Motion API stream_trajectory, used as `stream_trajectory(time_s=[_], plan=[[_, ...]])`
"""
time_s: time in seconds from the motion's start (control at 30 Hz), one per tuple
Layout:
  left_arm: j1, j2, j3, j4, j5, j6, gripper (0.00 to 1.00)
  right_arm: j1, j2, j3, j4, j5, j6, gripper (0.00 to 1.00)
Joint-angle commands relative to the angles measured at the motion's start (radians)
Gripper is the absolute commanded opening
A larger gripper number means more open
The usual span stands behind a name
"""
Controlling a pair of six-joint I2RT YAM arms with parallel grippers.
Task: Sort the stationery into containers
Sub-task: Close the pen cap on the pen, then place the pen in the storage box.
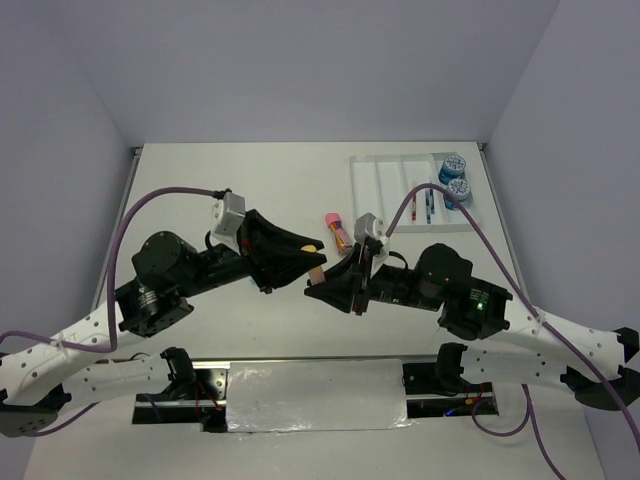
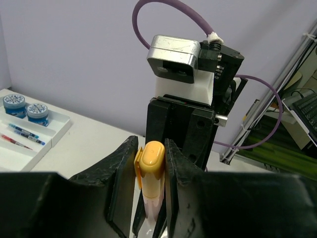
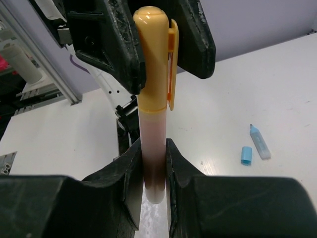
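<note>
The orange-capped marker [image 3: 151, 59] hangs above the table [image 1: 220, 180], well to the near-left of the white tray [image 1: 375, 190]. The left pincer [image 2: 150, 157] is clamped on its glossy, rounded cap with the flat clip. The right pincer [image 3: 154, 166] is clamped on the smooth, translucent pinkish barrel. This looks like a handover or a cap seating. Keep both grips in line with the marker's axis, and release one only once the other is firm, because slick round plastic may twist between the rough black pads [image 3: 124, 173].
</note>
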Motion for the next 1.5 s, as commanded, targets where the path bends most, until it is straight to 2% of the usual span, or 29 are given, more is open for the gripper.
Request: stream_trajectory(time_s=[0.0, 0.17, 0.33, 0.43, 0.53, 0.73, 0.87, 0.9, 0.93, 0.97, 1.0, 1.03, 1.07, 1.1, 1.13, 1.2, 1.23, 1.27, 1.3, 1.33, 1.37, 1.4, 1.47], plan=[[-0.004, 0.016, -0.018, 0.034, 0.038, -0.008, 0.0, -0.002, 0.007, 0.098, 0.048, 0.017, -0.031, 0.0], [-0.004, 0.024, -0.079, 0.075, 0.072, -0.044, 0.0, -0.014, 0.013, 0.153, 0.08, 0.033, -0.049, 0.0], [-0.011, 0.041, -0.198, 0.138, 0.123, -0.096, 0.0, -0.08, 0.05, 0.234, 0.132, -0.077, -0.048, 0.0], [-0.044, 0.036, -0.289, 0.201, 0.121, -0.113, 0.0, -0.128, 0.091, 0.337, 0.141, -0.168, -0.052, 0.0], [-0.122, 0.007, -0.379, 0.263, 0.04, -0.123, 0.0, -0.152, 0.128, 0.404, 0.16, -0.254, -0.066, 0.0], [-0.221, 0.07, -0.493, 0.355, -0.015, -0.175, 0.0, -0.209, 0.205, 0.55, 0.146, -0.328, -0.051, 0.0], [-0.236, 0.041, -0.452, 0.268, -0.086, -0.144, 0.0, -0.211, 0.242, 0.549, 0.097, -0.31, -0.066, 0.0], [-0.236, 0.021, -0.427, 0.217, -0.183, -0.121, 0.0, -0.212, 0.237, 0.494, 0.091, -0.287, -0.074, 0.0], [-0.235, 0.001, -0.354, 0.077, -0.242, -0.113, 0.0, -0.214, 0.219, 0.454, 0.062, -0.253, -0.08, 0.0], [-0.235, -0.033, -0.305, -0.002, -0.338, -0.104, 0.09, -0.218, 0.208, 0.414, 0.022, -0.155, -0.094, 0.0], [-0.236, -0.043, -0.253, -0.088, -0.445, -0.106, 0.36, -0.223, 0.197, 0.323, 0.006, -0.088, -0.089, 0.0], [-0.235, -0.051, -0.137, -0.262, -0.688, -0.116, 0.48, -0.25, 0.18, 0.278, -0.01, -0.031, -0.085, 0.0], [-0.235, -0.054, -0.071, -0.347, -0.816, -0.136, 0.62, -0.27, 0.176, 0.239, -0.05, 0.006, -0.077, 0.0], [-0.235, -0.053, -0.008, -0.428, -0.936, -0.188, 0.92, -0.29, 0.173, 0.169, -0.069, 0.09, -0.051, 0.0], [-0.232, -0.05, 0.118, -0.493, -1.112, -0.199, 0.99, -0.334, 0.176, 0.141, -0.09, 0.108, -0.042, 0.0], [-0.231, -0.033, 0.244, -0.704, -1.265, -0.297, 0.99, -0.378, 0.183, 0.087, -0.152, 0.161, -0.007, 0.0], [-0.231, -0.03, 0.346, -0.78, -1.384, -0.346, 0.99, -0.437, 0.204, 0.079, -0.196, 0.187, 0.001, 0.0], [-0.231, -0.039, 0.385, -0.908, -1.417, -0.432, 0.99, -0.479, 0.224, 0.075, -0.217, 0.209, 0.022, 0.0], [-0.231, -0.051, 0.412, -0.956, -1.43, -0.469, 0.99, -0.528, 0.29, 0.094, -0.254, 0.28, 0.044, 0.0], [-0.231, -0.073, 0.392, -0.961, -1.421, -0.469, 0.99, -0.586, 0.332, 0.119, -0.294, 0.296, 0.064, 0.0], [-0.231, -0.133, 0.349, -0.852, -1.351, -0.368, 0.99, -0.711, 0.376, 0.142, -0.355, 0.3, 0.087, 0.0], [-0.231, -0.169, 0.246, -0.809, -1.306, -0.33, 0.99, -0.765, 0.418, 0.201, -0.385, 0.294, 0.092, 0.0], [-0.231, -0.246, 0.158, -0.764, -1.206, -0.269, 0.99, -0.848, 0.551, 0.268, -0.42, 0.298, 0.057, 0.0]])
